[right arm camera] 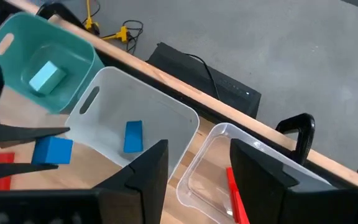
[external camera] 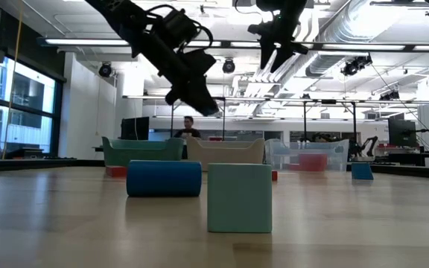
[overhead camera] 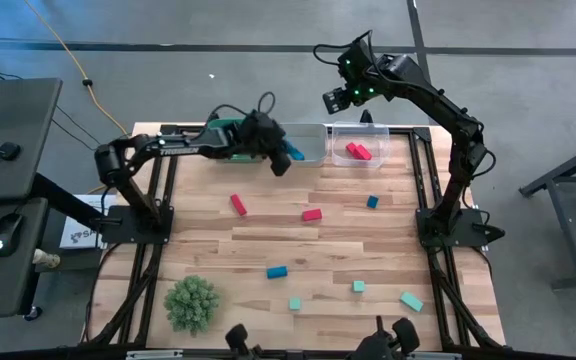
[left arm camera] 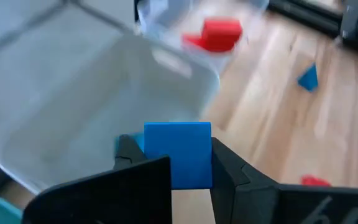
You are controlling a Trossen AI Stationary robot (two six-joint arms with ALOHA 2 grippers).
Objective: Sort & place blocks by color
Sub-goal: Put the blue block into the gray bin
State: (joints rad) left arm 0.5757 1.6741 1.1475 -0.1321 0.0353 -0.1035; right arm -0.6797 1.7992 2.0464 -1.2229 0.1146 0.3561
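Note:
My left gripper (overhead camera: 288,157) hangs above the near left corner of the white bin (overhead camera: 308,142), shut on a blue block (left arm camera: 178,152). That bin holds another blue block (right arm camera: 132,137). To its left, a teal block (right arm camera: 45,78) lies in the teal bin (overhead camera: 230,140). To its right, red blocks (overhead camera: 358,151) lie in the clear bin (overhead camera: 360,135). Loose on the table are red blocks (overhead camera: 238,204) (overhead camera: 312,214), blue blocks (overhead camera: 372,201) (overhead camera: 276,271) and teal blocks (overhead camera: 295,303) (overhead camera: 411,300). My right gripper (right arm camera: 197,168) waits open, high above the clear bin. My left gripper pinches the blue block by two opposite sides (left arm camera: 205,155) between its two fingers. The fingers (left arm camera: 225,162) slant down and come from the table's left. The block is lifted clear of table and bins, its flat face toward the wrist camera.
A green spiky plant ball (overhead camera: 192,303) sits at the near left of the table. The three bins stand in a row along the far edge. A black clamp (right arm camera: 297,127) grips the far edge behind the clear bin. A person (external camera: 188,126) sits in the room beyond.

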